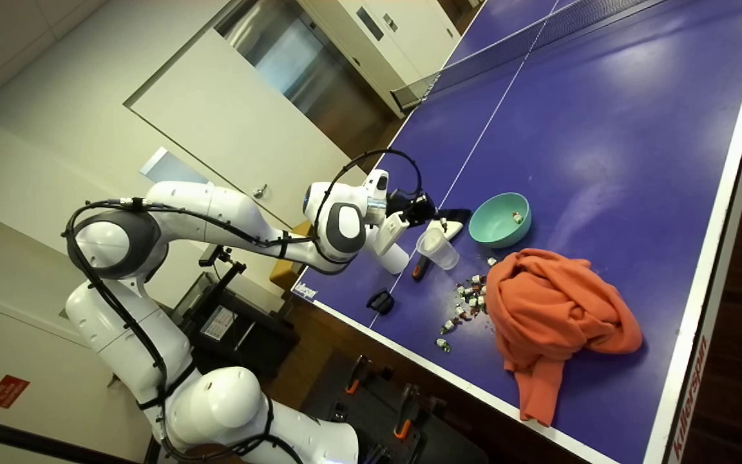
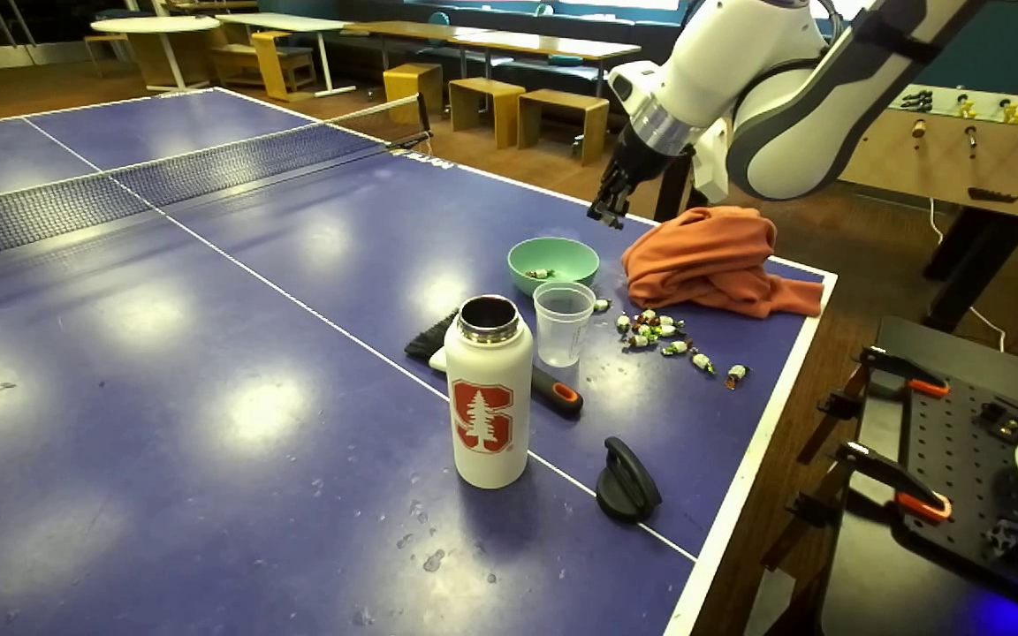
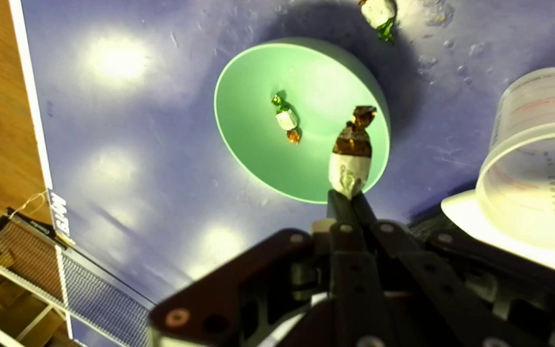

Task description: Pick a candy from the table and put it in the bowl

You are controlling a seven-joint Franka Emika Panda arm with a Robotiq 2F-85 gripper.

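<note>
My gripper (image 3: 348,198) is shut on a wrapped candy (image 3: 350,166), white with a brown twisted end, gripped by its lower end. In the wrist view the held candy overlaps the right part of the green bowl (image 3: 244,115). The bowl is on the purple table in both exterior views (image 1: 490,225) (image 2: 566,256), and the gripper (image 2: 606,219) is up above the table there. Another candy (image 3: 286,119) lies inside the bowl. Several loose candies (image 2: 646,327) lie on the table beside the orange cloth. One loose candy (image 3: 378,12) lies close to the bowl.
A clear plastic cup (image 2: 562,331) stands close to the bowl, by a brush (image 2: 558,390). A white bottle (image 2: 491,406) stands open, with its black lid (image 2: 628,486) near the table edge. An orange cloth (image 1: 554,316) lies beside the bowl. A net (image 1: 506,55) crosses the table.
</note>
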